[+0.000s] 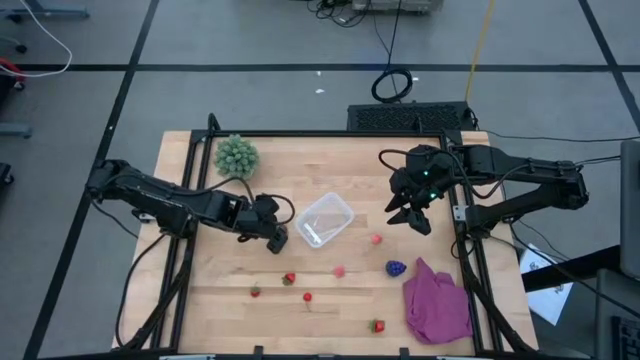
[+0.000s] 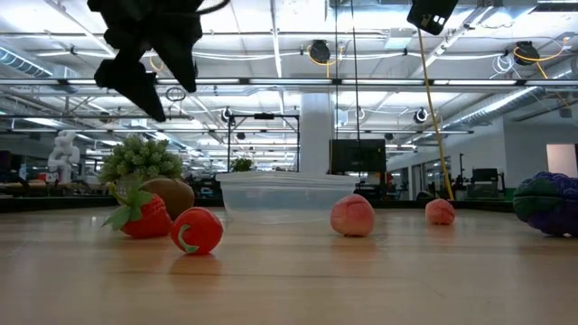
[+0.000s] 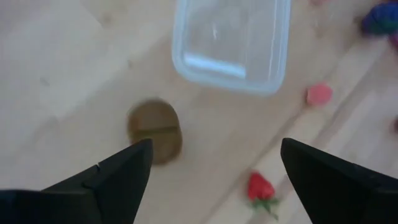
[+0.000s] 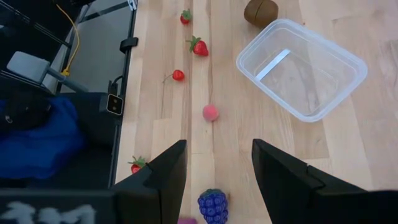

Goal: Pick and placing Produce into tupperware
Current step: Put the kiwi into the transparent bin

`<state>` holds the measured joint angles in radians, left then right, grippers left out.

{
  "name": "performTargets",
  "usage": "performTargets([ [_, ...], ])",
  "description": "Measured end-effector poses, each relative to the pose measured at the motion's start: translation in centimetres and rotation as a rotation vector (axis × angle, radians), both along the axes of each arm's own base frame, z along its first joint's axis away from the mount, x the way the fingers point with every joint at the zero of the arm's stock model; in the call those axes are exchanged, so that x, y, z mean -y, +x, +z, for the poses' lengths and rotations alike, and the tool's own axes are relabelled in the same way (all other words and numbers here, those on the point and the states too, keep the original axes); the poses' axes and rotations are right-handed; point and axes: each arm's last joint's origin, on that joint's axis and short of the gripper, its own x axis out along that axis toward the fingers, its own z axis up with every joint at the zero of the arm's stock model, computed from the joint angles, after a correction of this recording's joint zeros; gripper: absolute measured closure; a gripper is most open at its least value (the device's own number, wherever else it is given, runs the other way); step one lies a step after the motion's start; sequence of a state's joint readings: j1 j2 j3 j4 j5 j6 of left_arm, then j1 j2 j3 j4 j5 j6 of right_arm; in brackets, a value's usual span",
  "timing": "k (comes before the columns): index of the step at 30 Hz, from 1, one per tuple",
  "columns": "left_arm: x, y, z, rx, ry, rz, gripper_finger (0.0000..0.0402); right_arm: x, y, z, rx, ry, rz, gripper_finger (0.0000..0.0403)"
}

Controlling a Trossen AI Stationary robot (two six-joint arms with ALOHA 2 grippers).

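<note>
The tub (image 1: 324,220) sits near the middle of the counter (image 1: 200,300) and looks empty in every view, so no produce is in it yet and all of the placing is left. The left tool (image 1: 272,232) hangs just left of the tub with its jaws spread wide and nothing between them; the brown fruit (image 3: 154,130) lies on the counter right below it, beside the tub's near-left corner, and looks like the next thing to pick. The right tool (image 1: 412,215) waits above the counter to the right of the tub, jaws partly apart and empty. The rest is scattered nearer the front edge: a strawberry (image 1: 289,278), small red ones (image 1: 307,296), two pink ones (image 1: 340,270) and the purple cluster (image 1: 396,268), which lies just beside the cloth (image 1: 436,305). The green plant (image 1: 236,156) stands far left, untouched.
</note>
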<state>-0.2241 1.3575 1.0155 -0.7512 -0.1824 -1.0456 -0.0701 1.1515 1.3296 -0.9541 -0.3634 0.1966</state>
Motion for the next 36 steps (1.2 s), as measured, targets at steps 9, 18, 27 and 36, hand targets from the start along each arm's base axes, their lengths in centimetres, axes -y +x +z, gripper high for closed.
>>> performTargets([
  [9,-0.9,0.9,-3.3,-0.244,-0.140,-0.015,0.0052,0.0,0.3,0.3,0.039,0.003,-0.006,0.0229],
  [18,-2.8,2.1,-5.7,-0.342,-0.134,-0.009,0.0053,0.0,0.4,0.3,0.048,0.016,-0.017,0.0229],
  [27,-3.2,2.7,-5.8,-0.296,-0.107,-0.009,0.0052,0.0,0.4,0.4,0.052,0.016,-0.016,0.0229],
  [36,-3.7,3.3,-6.6,-0.290,-0.084,-0.018,0.0052,0.0,0.5,0.4,0.060,0.016,-0.016,0.0229],
])
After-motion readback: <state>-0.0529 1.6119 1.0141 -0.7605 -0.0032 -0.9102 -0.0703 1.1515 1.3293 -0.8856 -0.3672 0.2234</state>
